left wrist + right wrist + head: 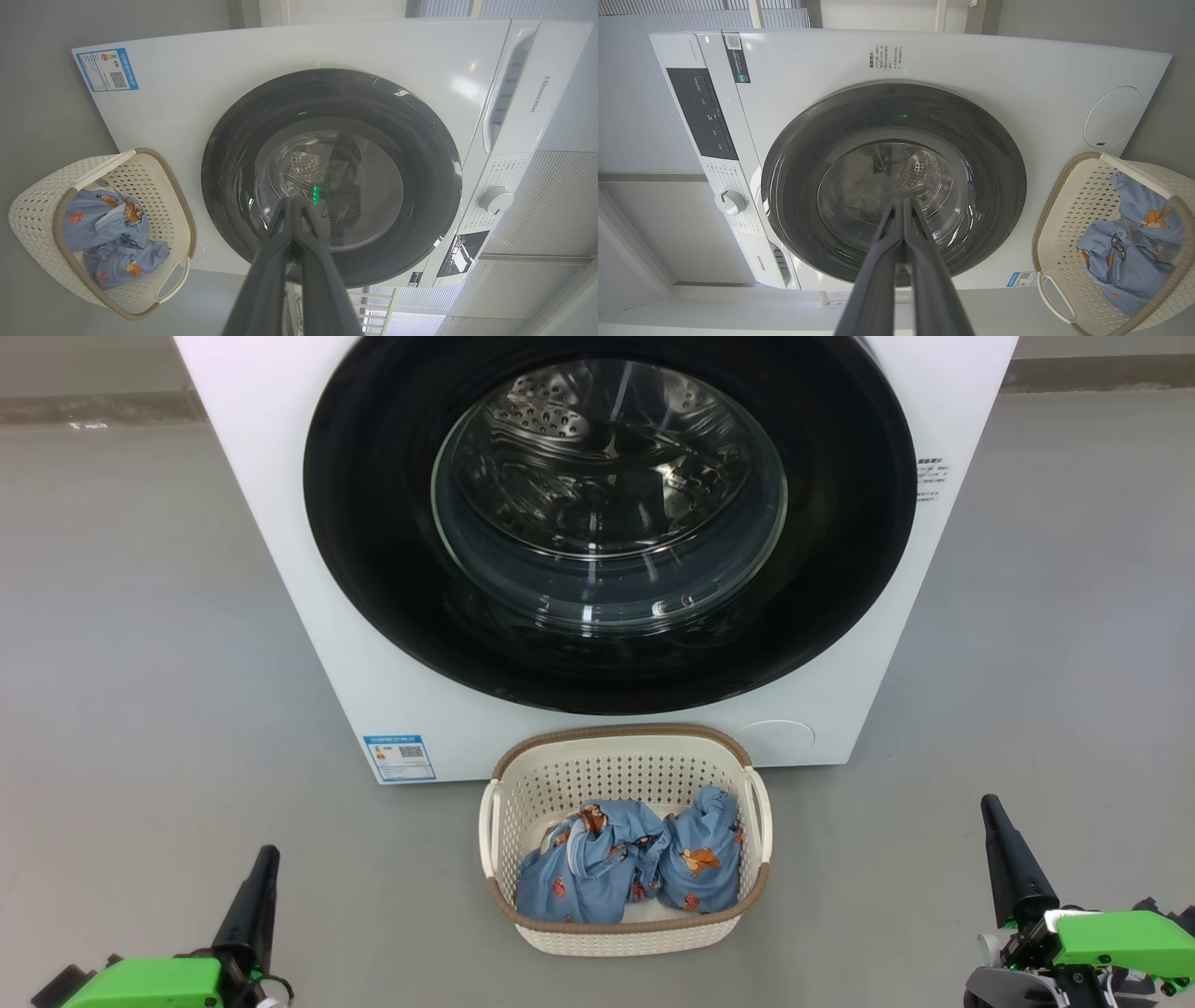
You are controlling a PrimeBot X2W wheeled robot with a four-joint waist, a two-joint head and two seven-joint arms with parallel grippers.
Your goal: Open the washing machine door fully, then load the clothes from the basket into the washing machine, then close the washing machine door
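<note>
The white washing machine (280,532) stands straight ahead with its round black door (373,551) closed flat against the front; the steel drum shows through the glass window. On the floor before it sits the cream basket (624,761) holding the clothes (621,868), two bundles of light blue printed fabric. My left gripper (268,852) rests low at the left, shut and empty, well apart from the basket. My right gripper (991,803) rests low at the right, also shut and empty. In the wrist views the left gripper (293,200) and right gripper (903,201) point at the door (233,186) (794,186), fingers pressed together.
Grey floor (140,663) spreads on both sides of the machine and around the basket. A blue label sticker (400,758) sits low on the machine's front left. The control panel with a knob (496,199) runs along the machine's top.
</note>
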